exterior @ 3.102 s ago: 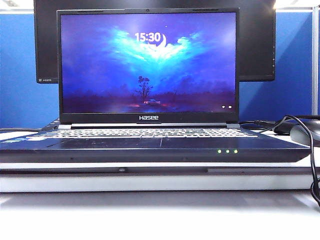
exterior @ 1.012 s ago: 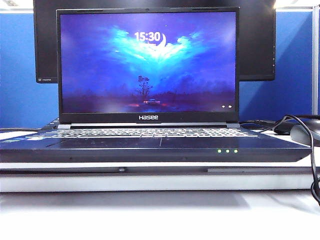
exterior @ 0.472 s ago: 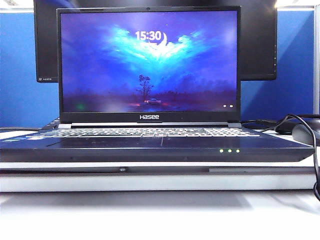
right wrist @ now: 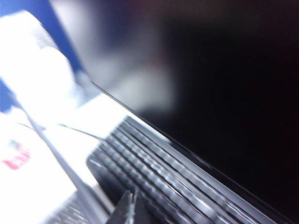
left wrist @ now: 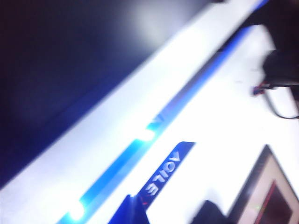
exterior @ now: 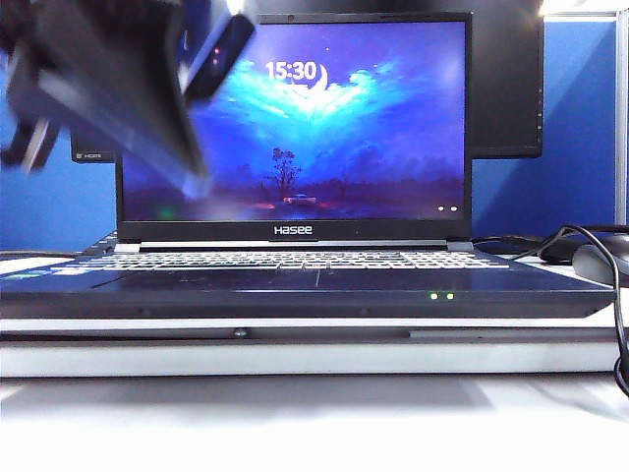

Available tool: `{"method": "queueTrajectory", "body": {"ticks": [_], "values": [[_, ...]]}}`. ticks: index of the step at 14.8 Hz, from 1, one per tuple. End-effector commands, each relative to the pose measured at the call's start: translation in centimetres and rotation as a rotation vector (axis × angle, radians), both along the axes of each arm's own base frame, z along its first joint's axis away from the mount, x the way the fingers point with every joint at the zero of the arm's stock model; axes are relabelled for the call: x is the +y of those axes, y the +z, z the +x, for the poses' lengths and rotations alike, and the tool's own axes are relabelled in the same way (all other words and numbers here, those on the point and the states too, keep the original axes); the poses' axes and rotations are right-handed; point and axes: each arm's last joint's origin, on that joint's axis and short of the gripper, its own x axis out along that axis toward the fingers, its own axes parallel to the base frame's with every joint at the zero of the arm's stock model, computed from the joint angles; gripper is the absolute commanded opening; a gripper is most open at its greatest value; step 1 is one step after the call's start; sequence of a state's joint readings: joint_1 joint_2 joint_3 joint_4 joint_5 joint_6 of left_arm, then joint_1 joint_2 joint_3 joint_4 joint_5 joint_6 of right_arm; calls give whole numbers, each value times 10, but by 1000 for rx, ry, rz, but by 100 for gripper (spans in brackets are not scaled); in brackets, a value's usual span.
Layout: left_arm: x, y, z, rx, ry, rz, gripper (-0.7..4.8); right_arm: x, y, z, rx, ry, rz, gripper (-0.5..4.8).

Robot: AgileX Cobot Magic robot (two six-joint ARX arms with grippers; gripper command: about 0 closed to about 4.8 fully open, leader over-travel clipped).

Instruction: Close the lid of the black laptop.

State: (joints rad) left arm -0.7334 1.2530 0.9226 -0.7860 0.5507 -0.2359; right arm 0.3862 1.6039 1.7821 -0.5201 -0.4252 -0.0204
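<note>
- Since the frame half a second earlier, a blurred dark arm with the left gripper (exterior: 108,98) has entered the exterior view at upper left, crossing in front of the lid (exterior: 324,128), the upright blue-wallpaper screen panel reading 15:30.
- Exterior view: the black laptop (exterior: 295,280), wide, white-lit keys, stands open mid-table on a white slab; two green LEDs show. Jaw state of the left gripper: closed.
- Left wrist view: blurred white surface with a blue strip; left gripper tips (left wrist: 135,212) barely visible.
- Right wrist view only: right gripper (right wrist: 128,210) near a separate black keyboard (right wrist: 177,186) under a dark panel; jaws: closed.
</note>
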Motion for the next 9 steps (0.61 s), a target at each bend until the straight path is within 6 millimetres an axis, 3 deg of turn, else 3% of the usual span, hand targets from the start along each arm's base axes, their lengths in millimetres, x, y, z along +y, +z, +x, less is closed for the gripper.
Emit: {"method": "queueTrajectory", "body": {"ticks": [1, 5, 9], "values": [[0, -1, -2, -9, -20, 26, -5, -7, -4, -2, -9, -102, -131, -5], [1, -5, 1, -71, 10, 115, -5, -10, -9, -3, 19, -148, -197, -5], [-4, -20, 7, -21, -16, 167, -5, -11, -11, -3, 32, -191, -225, -5]]}}
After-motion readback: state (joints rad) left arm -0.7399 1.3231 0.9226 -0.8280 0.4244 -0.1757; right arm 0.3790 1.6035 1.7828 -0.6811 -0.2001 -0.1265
